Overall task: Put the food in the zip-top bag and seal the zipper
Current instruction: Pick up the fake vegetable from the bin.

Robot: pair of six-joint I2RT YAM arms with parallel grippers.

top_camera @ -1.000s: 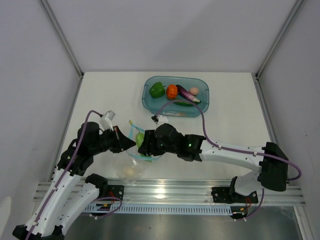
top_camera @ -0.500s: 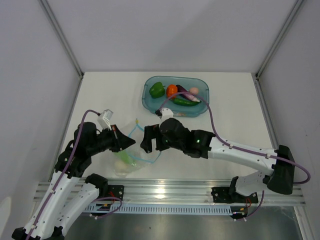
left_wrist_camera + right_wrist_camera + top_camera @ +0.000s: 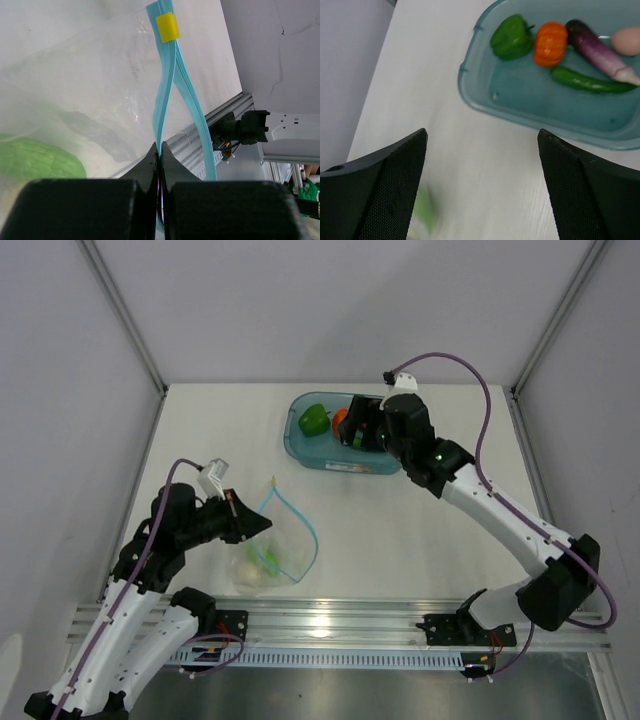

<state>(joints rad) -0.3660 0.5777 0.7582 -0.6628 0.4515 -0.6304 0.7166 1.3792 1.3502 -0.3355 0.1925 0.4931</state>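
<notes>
Here the left gripper [image 3: 255, 527] is pinched tight on the zipper [image 3: 298, 523]. In the left wrist view its black fingers [image 3: 150, 162] meet on one teal strip [image 3: 165, 90], while the other strip bows off to the right, so the mouth gapes. A yellow tab [image 3: 167, 27] sits where the two strips join at the far end.

The bag [image 3: 285, 570] lies on the table [image 3: 200, 440] in front of the left arm, well apart from the tub [image 3: 295, 445]. Inside it are a light green piece [image 3: 268, 558] and a pale lump [image 3: 245, 568], perhaps an egg; the plastic blurs it.

The right gripper [image 3: 352, 430] hangs above the tub, its fingers [image 3: 395, 165] wide apart and holding nothing. In the tub [image 3: 465, 82], left to right, lie the pepper [image 3: 511, 36], the orange one [image 3: 551, 43], the eggplant [image 3: 597, 46] and an egg [image 3: 626, 41]. The dark green one [image 3: 590, 81] lies just beside the eggplant.
</notes>
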